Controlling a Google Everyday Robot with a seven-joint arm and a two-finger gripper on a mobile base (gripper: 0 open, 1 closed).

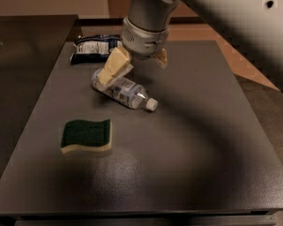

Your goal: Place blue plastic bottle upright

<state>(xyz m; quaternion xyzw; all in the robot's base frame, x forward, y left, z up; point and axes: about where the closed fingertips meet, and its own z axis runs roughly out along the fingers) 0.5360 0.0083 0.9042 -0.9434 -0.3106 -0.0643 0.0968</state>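
Observation:
The blue plastic bottle (126, 92) lies on its side on the dark table (188, 140), white cap pointing right and toward the front. My gripper (134, 65) hangs over the bottle's base end, its fingers spread. One tan finger (114, 68) reaches down over the bottle's base and hides part of it. The other finger (161, 58) sits behind and to the right, apart from the bottle.
A dark blue crinkled snack packet (92, 48) lies at the back left of the table. A green and yellow sponge (87, 136) lies front left. My arm fills the upper right. The table's right edge borders a brown floor.

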